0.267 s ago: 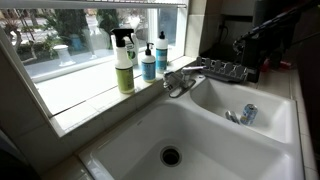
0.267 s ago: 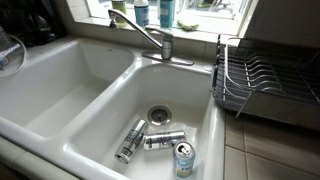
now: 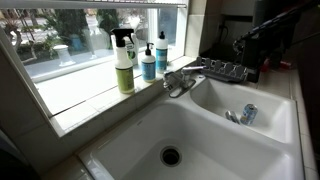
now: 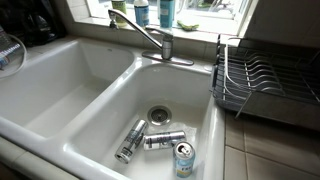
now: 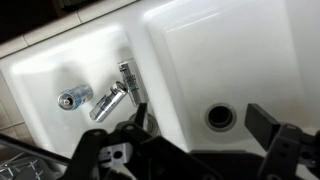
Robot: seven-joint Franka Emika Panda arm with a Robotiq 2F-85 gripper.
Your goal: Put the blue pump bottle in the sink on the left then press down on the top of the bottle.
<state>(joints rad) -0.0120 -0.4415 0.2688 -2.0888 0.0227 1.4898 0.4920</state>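
The blue pump bottle (image 3: 148,63) stands upright on the window sill behind the faucet (image 3: 180,80), between a green spray bottle (image 3: 124,62) and a teal bottle (image 3: 161,50). Its lower part also shows at the top edge of an exterior view (image 4: 141,12). My gripper (image 5: 201,121) is open and empty, high above the sink. It looks down on the empty basin and its drain (image 5: 220,115). The bottle is not in the wrist view. My dark arm (image 3: 268,30) shows at the upper right, far from the bottle.
The sink has two basins. One holds three cans (image 4: 150,140) around its drain; they also show in the wrist view (image 5: 108,100). The other basin (image 3: 170,155) holds nothing. A black dish rack (image 4: 262,85) stands on the counter beside the sink.
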